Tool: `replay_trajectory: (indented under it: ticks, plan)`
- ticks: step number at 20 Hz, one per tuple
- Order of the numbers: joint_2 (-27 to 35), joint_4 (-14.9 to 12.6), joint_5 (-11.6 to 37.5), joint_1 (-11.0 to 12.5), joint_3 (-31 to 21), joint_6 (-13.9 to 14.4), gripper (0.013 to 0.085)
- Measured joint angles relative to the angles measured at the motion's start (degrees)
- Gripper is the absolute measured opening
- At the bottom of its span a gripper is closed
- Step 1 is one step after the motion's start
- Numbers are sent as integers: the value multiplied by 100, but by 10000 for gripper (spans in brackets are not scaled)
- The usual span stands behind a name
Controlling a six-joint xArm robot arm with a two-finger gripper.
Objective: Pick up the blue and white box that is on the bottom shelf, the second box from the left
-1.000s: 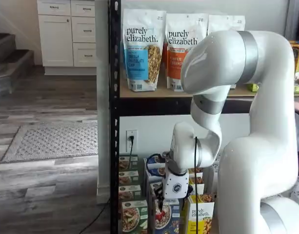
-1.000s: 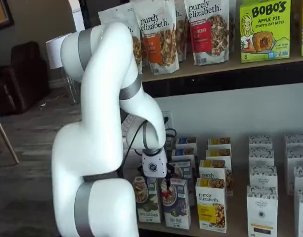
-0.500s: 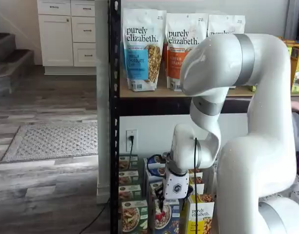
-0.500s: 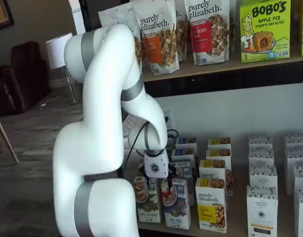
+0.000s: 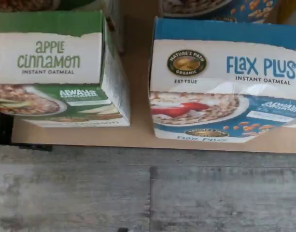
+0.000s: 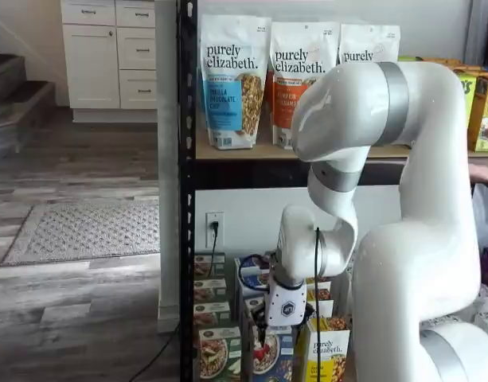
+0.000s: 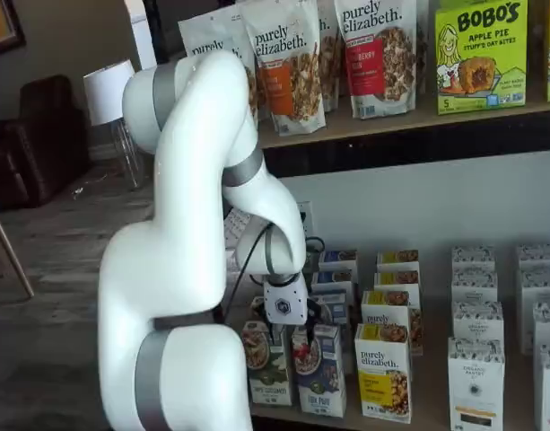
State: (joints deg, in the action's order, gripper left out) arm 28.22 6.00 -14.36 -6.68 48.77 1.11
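Observation:
The blue and white box [image 5: 220, 87] reads "Flax Plus" and stands upright at the front edge of the bottom shelf [image 5: 138, 137], right below the wrist camera. Both shelf views show this box [image 6: 272, 360] [image 7: 320, 370] just under my gripper [image 6: 263, 338] [image 7: 292, 336]. The white gripper body hangs straight down, its black fingers spread just above the carton's top. The fingers are open and hold nothing. More blue cartons stand in a row behind the front one, partly hidden by the gripper.
A green "Apple Cinnamon" carton [image 5: 56, 67] [image 6: 218, 354] stands close on one side of the blue box. A yellow purely elizabeth carton [image 6: 327, 350] [image 7: 384, 370] stands on the other. White cartons [image 7: 476, 377] fill the shelf's right. Granola bags [image 6: 233, 79] line the wood tier above.
The arm has swung slightly, and the gripper has sunk a little toward the top of the front blue box. The fingers stay spread.

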Motion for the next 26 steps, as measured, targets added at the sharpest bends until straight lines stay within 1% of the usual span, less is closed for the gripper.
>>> replay_trajectory:
  ticks: [3, 5, 11, 17, 24, 26]
  plan:
    - [62, -311, -20, 30, 65, 270, 850]
    - [102, -375, -20, 43, 104, 318, 850]
    - [222, -326, -6, 69, 210, 243, 850]
    - [251, -407, 46, 126, 205, 265, 850]
    - [243, -309, 75, 143, 175, 150, 850]
    - [248, -313, 66, 141, 182, 156, 850]
